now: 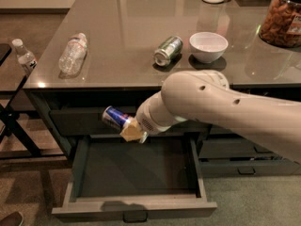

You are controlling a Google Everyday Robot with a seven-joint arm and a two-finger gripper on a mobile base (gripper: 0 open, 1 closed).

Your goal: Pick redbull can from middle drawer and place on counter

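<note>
Wide, shallow dark grey-green middle drawer [136, 207] stands pulled out, small dark pull handle on its front. Above it, the tan-tipped two-finger gripper [130, 129] on the white robot arm [211, 102] is clamped on the small slim blue-and-silver redbull can [114, 117]. The can is held sideways in the air, below the edge of the glossy grey-brown counter [131, 27]. On the counter: clear plastic bottle [73, 53] lying down, green-and-silver can [168, 50] on its side just beside a white bowl [208, 46], snack jar [284, 20] far right.
</note>
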